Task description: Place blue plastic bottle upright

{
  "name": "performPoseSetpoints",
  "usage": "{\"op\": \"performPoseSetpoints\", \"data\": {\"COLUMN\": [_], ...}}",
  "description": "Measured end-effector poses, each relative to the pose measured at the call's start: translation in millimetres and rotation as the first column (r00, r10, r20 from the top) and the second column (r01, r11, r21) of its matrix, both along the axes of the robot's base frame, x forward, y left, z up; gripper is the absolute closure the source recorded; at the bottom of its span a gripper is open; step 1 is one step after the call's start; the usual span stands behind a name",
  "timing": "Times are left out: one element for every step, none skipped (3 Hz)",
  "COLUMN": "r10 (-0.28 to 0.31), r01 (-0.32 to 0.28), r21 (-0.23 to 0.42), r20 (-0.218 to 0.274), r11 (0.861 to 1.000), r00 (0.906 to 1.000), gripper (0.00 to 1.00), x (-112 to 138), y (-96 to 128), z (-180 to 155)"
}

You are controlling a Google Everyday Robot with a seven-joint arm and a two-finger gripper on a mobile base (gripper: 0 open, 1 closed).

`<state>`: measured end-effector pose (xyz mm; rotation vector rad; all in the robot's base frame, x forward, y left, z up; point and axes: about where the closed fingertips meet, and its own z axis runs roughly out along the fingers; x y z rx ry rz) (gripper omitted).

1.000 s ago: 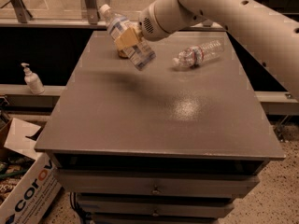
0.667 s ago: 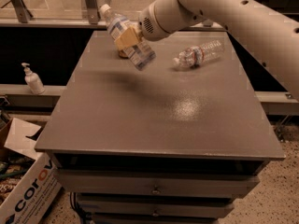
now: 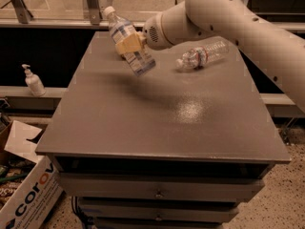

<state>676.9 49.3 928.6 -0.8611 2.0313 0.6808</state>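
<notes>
Pinching the clear plastic bottle with the pale blue label (image 3: 141,60) at its waist, your tan two-finger gripper (image 3: 129,44) held it tilted above the far-left part of the dark grey table (image 3: 167,118), so you needed to level its base before lowering.

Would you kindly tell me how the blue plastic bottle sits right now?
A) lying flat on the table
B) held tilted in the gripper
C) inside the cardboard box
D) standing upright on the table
B: the gripper, above the back of the table, is shut on the blue plastic bottle, which leans with its cap uppermost.
</notes>
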Motion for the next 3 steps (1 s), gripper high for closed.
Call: {"op": "performPoseSetpoints", "data": {"r10": [0.0, 0.002, -0.002], "r01": [-0.001, -0.016, -0.05], "r21": [0.129, 0.241, 0.339], "r20": [0.011, 0.059, 0.153], "r11": [0.992, 0.97, 0.939], "r00": [0.9999, 0.9982, 0.9882], "gripper": [1.0, 1.0, 1.0], "x": [0.6, 3.2, 4.5], "y": [-5.8, -12.2, -19.7], "z": [-2.7, -0.2, 5.8]}}
